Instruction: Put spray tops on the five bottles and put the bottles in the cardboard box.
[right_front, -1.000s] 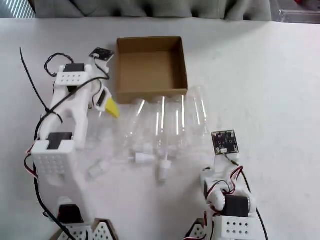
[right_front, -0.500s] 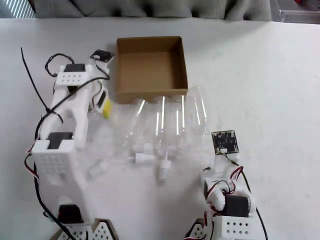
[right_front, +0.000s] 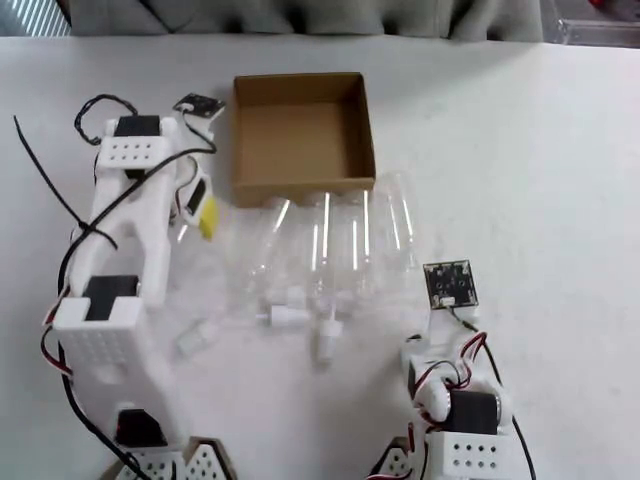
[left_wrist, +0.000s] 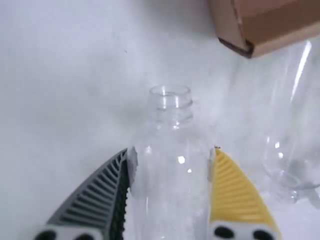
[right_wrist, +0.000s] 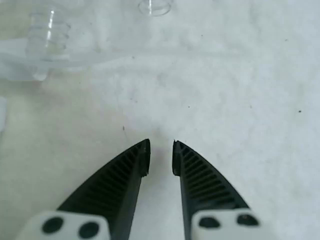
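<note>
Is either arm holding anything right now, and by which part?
The left gripper holds a clear bottle by its body, just below the neck, between its grey and yellow jaws. The right gripper holds nothing.

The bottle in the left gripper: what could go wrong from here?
The bottle has a bare, open neck; boxing it now would skip the capping step.
The left gripper holds only its smooth sides, so it may slip.
The cardboard box corner and another bottle lie close; lifting might bump them.
</note>
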